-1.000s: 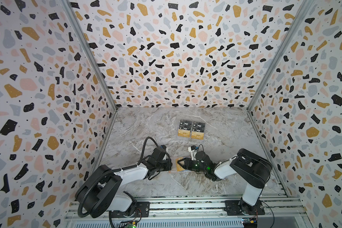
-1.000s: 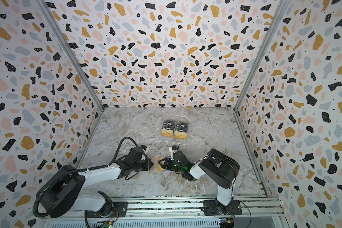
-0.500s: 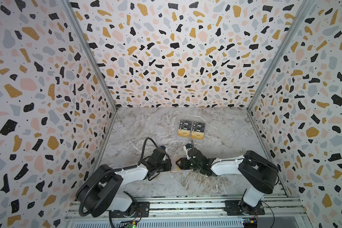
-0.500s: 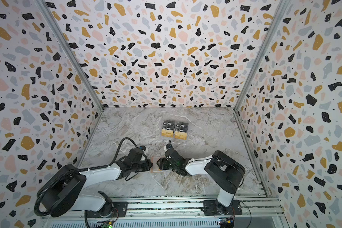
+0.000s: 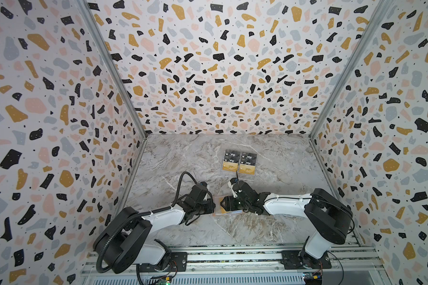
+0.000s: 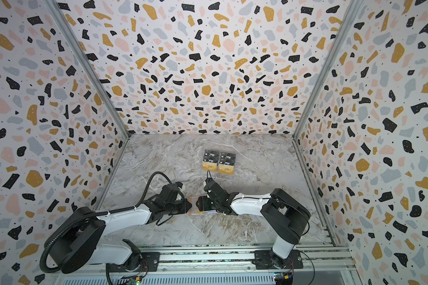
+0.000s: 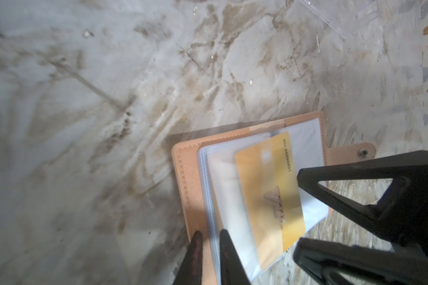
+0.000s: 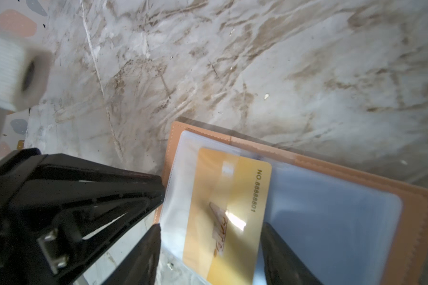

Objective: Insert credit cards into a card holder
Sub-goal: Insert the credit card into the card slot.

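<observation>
One credit card is lying partly sleeved in the open card holder near the counter's front edge. The right gripper is straddling it, spread; whether the left gripper is pinching, I cannot tell.

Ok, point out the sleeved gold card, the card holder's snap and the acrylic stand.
gold card (image 8: 229, 197): right wrist view, middle of its face.
card holder's snap (image 7: 363, 153): left wrist view, metal stud on strap tab.
acrylic stand (image 5: 248, 178): a top view, clear front lip.
</observation>
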Controlling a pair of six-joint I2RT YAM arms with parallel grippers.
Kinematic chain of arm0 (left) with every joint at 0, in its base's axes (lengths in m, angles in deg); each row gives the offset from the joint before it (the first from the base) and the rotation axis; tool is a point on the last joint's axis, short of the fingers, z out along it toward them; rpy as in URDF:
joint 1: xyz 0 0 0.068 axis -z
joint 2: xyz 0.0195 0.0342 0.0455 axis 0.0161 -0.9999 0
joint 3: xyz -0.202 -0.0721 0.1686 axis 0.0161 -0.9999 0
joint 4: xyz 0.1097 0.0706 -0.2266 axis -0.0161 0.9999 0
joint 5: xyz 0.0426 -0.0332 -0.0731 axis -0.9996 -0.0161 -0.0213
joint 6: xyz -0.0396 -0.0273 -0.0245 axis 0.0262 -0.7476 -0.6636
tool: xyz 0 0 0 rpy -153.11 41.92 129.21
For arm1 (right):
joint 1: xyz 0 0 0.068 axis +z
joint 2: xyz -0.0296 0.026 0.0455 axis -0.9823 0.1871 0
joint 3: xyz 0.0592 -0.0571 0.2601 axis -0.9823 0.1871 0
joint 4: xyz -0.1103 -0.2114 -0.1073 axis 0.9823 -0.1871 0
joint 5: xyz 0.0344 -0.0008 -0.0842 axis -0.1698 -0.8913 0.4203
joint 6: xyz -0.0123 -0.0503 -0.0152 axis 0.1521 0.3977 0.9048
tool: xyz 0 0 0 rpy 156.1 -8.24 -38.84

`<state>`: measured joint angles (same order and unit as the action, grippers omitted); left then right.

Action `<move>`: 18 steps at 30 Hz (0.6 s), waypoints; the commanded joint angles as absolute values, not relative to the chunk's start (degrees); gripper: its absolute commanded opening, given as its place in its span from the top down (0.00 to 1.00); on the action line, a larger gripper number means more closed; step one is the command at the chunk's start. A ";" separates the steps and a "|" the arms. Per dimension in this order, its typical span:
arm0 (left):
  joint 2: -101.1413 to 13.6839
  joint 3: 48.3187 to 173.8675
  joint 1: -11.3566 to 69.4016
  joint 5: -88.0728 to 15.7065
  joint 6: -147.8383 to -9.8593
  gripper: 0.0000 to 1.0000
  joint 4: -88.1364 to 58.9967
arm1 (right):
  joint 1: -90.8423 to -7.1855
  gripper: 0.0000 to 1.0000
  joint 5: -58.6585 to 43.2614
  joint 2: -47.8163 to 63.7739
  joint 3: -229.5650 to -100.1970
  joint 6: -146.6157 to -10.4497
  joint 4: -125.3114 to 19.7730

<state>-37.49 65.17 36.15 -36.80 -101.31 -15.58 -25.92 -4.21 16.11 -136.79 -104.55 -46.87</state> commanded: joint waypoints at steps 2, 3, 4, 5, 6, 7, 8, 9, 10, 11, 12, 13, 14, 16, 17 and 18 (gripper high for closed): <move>-35.15 66.64 34.32 -37.92 -100.93 0.69 -12.67 | -26.56 0.35 -6.39 17.44 -140.21 -103.80 -52.85; -34.87 66.56 33.86 -38.03 -100.85 0.65 -12.33 | -26.66 0.35 -6.41 17.50 -140.41 -103.56 -53.54; -34.82 66.36 33.47 -38.05 -100.81 0.62 -12.23 | -26.79 0.35 -6.39 17.60 -140.65 -103.43 -54.08; -34.92 66.29 33.15 -37.77 -100.75 0.60 -12.23 | -26.79 0.35 -6.58 17.77 -140.75 -103.34 -54.28; -35.15 66.20 32.93 -37.25 -100.49 0.59 -12.38 | -26.89 0.35 -6.80 17.94 -141.00 -103.27 -54.88; -35.42 66.05 32.76 -36.83 -100.44 0.58 -12.71 | -26.92 0.35 -6.73 18.15 -141.25 -103.25 -55.47; -35.60 65.86 32.67 -36.49 -100.47 0.58 -13.05 | -26.97 0.35 -6.53 18.17 -141.46 -103.17 -55.83; -35.69 65.60 32.65 -36.31 -100.68 0.58 -13.50 | -27.00 0.35 -6.48 18.04 -141.48 -103.16 -55.84; -35.71 65.35 32.61 -36.14 -100.79 0.58 -13.90 | -27.08 0.35 -6.41 17.91 -141.48 -103.16 -55.98; -35.87 65.00 32.56 -35.68 -101.04 0.58 -14.69 | -27.23 0.35 -6.27 17.79 -141.56 -103.16 -56.19; -36.11 64.80 32.43 -35.10 -101.25 0.58 -15.32 | -27.35 0.35 -6.39 17.82 -141.57 -103.08 -56.36; -36.41 64.71 32.39 -34.56 -101.24 0.60 -15.85 | -27.49 0.34 -6.69 18.06 -141.81 -103.00 -56.70; -36.82 64.67 32.37 -34.05 -101.33 0.63 -16.15 | -27.54 0.35 -6.67 18.16 -142.13 -102.83 -57.14; -37.02 64.55 32.39 -33.69 -101.32 0.65 -16.67 | -27.58 0.35 -6.88 17.93 -142.04 -102.81 -56.68; -37.07 64.40 32.39 -33.65 -101.27 0.66 -16.86 | -27.54 0.34 -7.25 17.85 -141.92 -102.89 -56.31; -37.26 64.27 32.39 -33.65 -101.33 0.68 -17.05 | -27.56 0.35 -7.51 17.86 -142.11 -102.90 -56.03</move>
